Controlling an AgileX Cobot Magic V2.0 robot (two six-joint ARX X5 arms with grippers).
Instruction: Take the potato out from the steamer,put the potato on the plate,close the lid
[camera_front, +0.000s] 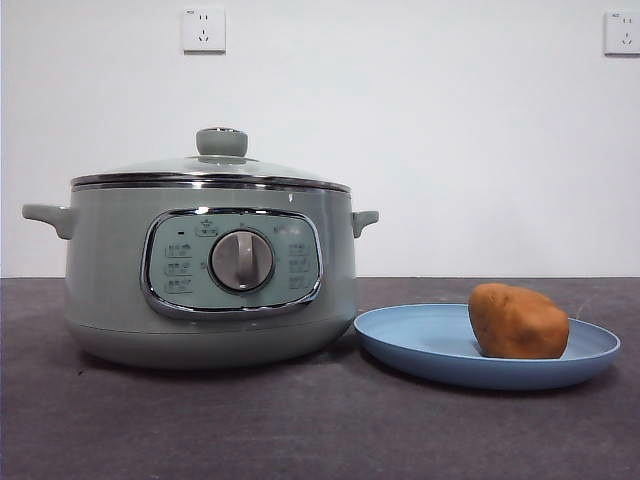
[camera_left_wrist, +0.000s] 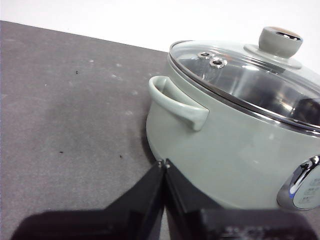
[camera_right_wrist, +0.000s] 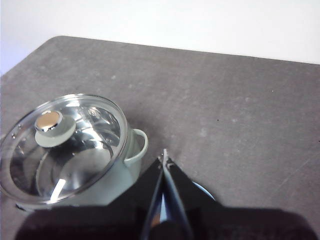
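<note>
Potato (camera_front: 518, 322) sitting on plate (camera_front: 430, 340), lid (camera_right_wrist: 62, 145) resting on steamer (camera_front: 205, 270): task looking finished. My left gripper (camera_left_wrist: 164, 164) and right gripper (camera_right_wrist: 163, 156) hanging closed, empty, steamer just ahead. Nothing needing doing next.

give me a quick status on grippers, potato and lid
Left gripper and right gripper shut, empty. Potato on plate. Lid on steamer. Nothing blocking.

We see the large round pale sage-green steamer (camera_front: 210, 270) at left on the dark table (camera_front: 300, 430), clear glass lid (camera_front: 215, 165) seated on it, wide light-blue plate (camera_front: 420, 345) just beside its right, lumpy orange-brown potato (camera_front: 518, 322) on the plate's right half.
</note>
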